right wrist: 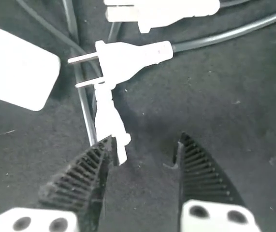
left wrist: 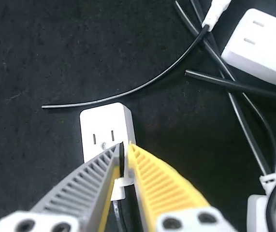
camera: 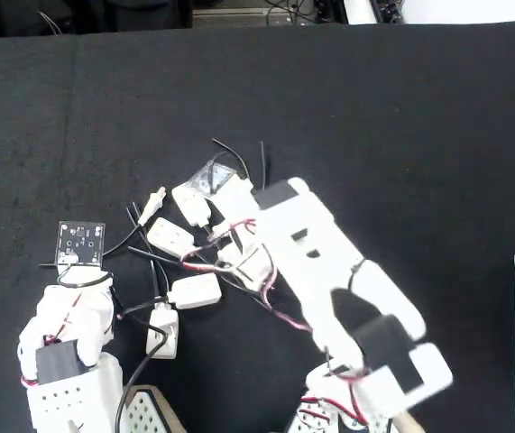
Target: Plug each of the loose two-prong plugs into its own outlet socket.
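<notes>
Little looks done. The left gripper (left wrist: 123, 146) is shut on nothing over the near-left outlet (left wrist: 104, 121), whose slots look empty. The right gripper (right wrist: 145, 140), jaws apart, hangs over a loose plug (right wrist: 123, 60) mid-table.

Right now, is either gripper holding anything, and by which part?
The left gripper is shut on nothing, its tips over the white outlet socket. The right gripper is open and holds nothing.
</notes>
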Available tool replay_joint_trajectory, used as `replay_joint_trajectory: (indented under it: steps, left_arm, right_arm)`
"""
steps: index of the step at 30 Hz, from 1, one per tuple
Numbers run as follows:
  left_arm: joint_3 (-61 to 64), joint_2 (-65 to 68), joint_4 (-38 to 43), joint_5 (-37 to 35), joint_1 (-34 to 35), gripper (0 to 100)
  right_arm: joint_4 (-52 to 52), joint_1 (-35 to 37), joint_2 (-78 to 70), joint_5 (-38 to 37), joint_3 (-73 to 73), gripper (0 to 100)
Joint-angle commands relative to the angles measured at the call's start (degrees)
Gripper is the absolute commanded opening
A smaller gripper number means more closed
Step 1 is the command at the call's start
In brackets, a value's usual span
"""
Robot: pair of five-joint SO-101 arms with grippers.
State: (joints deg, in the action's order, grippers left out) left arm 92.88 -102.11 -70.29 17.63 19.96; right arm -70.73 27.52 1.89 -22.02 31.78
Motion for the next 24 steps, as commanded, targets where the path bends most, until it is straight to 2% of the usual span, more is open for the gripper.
replay_joint_trajectory:
  steps: [1,8,14,24]
  left_arm:
    - [-0.40,-0.18,0.18,0.53,1.01,5]
    - [-0.40,-0.18,0.18,0.53,0.92,5]
    - [-0.40,-0.18,0.18,0.53,0.92,5]
    - [0.04,-0.18,0.26,0.53,0.92,5]
  right_arm:
    - [-0.35,0.88,-3.74,0.00,-4.35,20.4]
    - [-0.26,0.88,-9.10,0.00,-6.64,20.4]
    - [-0.26,1.93,-11.47,0.00,-7.60,13.6]
    - [-5.27,9.76,-11.12,3.96,-9.63,20.7]
